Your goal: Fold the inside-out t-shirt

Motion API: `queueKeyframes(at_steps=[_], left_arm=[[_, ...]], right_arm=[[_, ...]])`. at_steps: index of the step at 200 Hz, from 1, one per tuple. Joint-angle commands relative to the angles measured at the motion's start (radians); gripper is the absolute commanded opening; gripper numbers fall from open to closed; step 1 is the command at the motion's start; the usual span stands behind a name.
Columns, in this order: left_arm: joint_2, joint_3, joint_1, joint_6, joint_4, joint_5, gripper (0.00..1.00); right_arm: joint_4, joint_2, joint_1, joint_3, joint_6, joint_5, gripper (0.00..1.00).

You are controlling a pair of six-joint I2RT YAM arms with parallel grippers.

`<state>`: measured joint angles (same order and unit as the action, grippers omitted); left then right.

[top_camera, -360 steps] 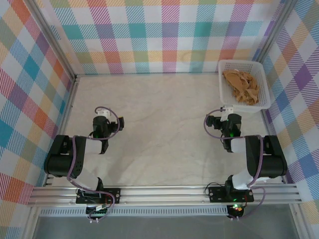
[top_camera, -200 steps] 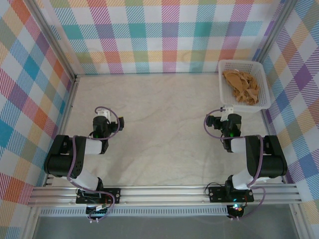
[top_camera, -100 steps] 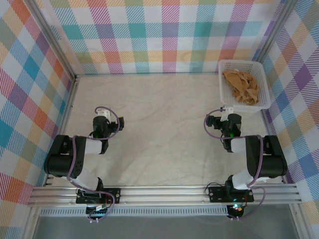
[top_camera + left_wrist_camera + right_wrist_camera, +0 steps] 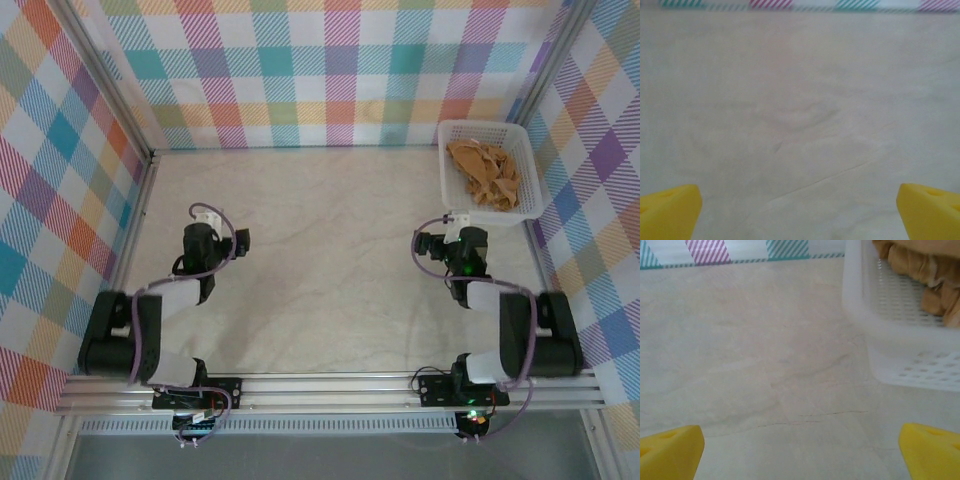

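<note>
Firstly, from overhead, we find the t-shirt (image 4: 485, 172) bunched in a crumpled tan heap inside the white mesh basket (image 4: 478, 125), which stands at the far right corner of the desk (image 4: 330, 260). No part of the shirt lies on the desk, so we judge the task to be at its opening step: getting the garment out. The right pincer (image 4: 458, 222) sits just short of the basket's near wall. The left pincer (image 4: 205, 220) is well apart from it, over the bare left half of the desk.

From the left wrist, the yellow fingertips (image 4: 667, 212) sit at the two bottom corners. The left pincer (image 4: 799, 212) is therefore spread wide, with only bare desk (image 4: 800, 100) between its jaws.

From the right wrist, the right pincer (image 4: 800, 452) is likewise spread wide and holds nothing. The basket (image 4: 900, 355) rises ahead and to the right, and the t-shirt (image 4: 920, 270) shows over its near wall.

We recommend the following for this step:
- The right arm should rise clear of the rim, then come down from above onto the highest fold.
- It should pinch a generous bite of cloth alone, never the mesh.
- It should lift straight up until the trailing cloth clears the rim, because a light basket could tip or be dragged along.
- It should lay the shirt mid-desk, within reach of both arms, so the left can take the opposite edge and spread it flat.

We cannot tell the position of seams or tags from these views.
</note>
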<state>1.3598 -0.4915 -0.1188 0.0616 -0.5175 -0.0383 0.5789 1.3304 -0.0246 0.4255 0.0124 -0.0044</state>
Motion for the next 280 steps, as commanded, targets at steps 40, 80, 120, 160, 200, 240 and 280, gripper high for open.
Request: queueKeyframes(at_steps=[40,80,120,160,200,240,280], left_arm=[[-0.293,-0.088,-0.07,-0.048,0.342,0.279,1.0],[-0.268,-0.128,-0.07,-0.114,0.395,0.256,1.0],[-0.253,-0.219,-0.07,-0.326,0.48,0.258,1.0],[-0.333,-0.32,-0.069,-0.466,0.745,-0.04,1.0],[-0.374,-0.338,-0.06,-0.52,0.905,-0.218,1.0],[-0.385,-0.344,-0.058,-0.52,0.927,-0.226,1.0],[-0.369,-0.395,-0.056,-0.508,0.947,-0.211,1.0]], right_arm=[[-0.593,-0.186,-0.016,0.404,0.489,0.227,1.0],[-0.633,0.083,0.01,0.643,0.656,0.165,1.0],[-0.667,0.438,0.021,0.924,0.884,0.082,0.93],[-0.851,0.626,0.068,1.171,1.081,0.278,0.92],[-0.955,0.767,0.143,1.322,1.281,0.286,0.93],[-1.041,0.899,0.172,1.479,1.355,0.321,0.94],[-1.105,1.064,0.199,1.669,1.422,0.274,0.76]])
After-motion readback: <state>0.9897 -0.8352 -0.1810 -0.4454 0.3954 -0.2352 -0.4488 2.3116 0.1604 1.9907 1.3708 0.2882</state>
